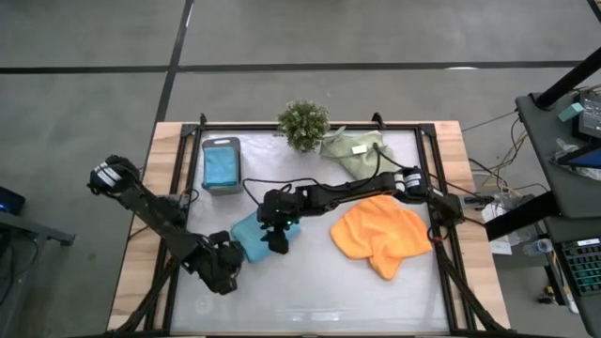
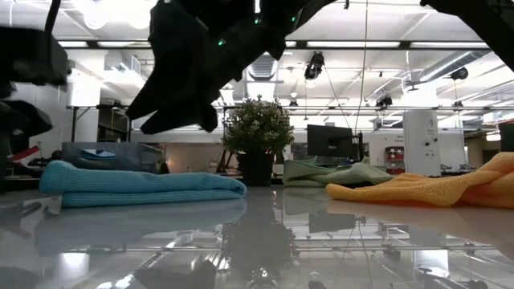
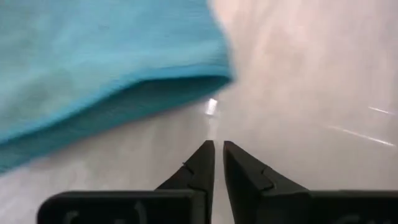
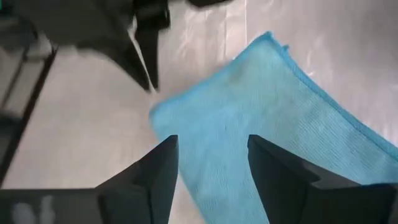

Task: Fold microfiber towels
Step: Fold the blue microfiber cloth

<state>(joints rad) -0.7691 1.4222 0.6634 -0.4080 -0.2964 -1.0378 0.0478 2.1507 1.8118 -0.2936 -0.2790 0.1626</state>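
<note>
A folded teal-blue towel (image 1: 255,228) lies flat on the table left of centre; it also shows in the low view (image 2: 144,186). My right gripper (image 4: 212,148) is open and hovers just above this towel (image 4: 273,118), fingers pointing down, touching nothing. In the high view it (image 1: 278,242) is over the towel's near edge. My left gripper (image 3: 217,149) is shut and empty, low over the table beside the towel's near-left corner (image 3: 205,74); in the high view it (image 1: 235,253) is at the towel's left end. The orange towel (image 1: 380,237) lies crumpled at the right.
A second teal towel (image 1: 222,161) lies in the dark grey tray (image 1: 205,167) at the far left. The small plant (image 1: 303,123) stands at the far edge. The sage-green towels (image 1: 355,150) lie bunched to its right. Bare tabletop (image 1: 310,291) lies toward the near edge.
</note>
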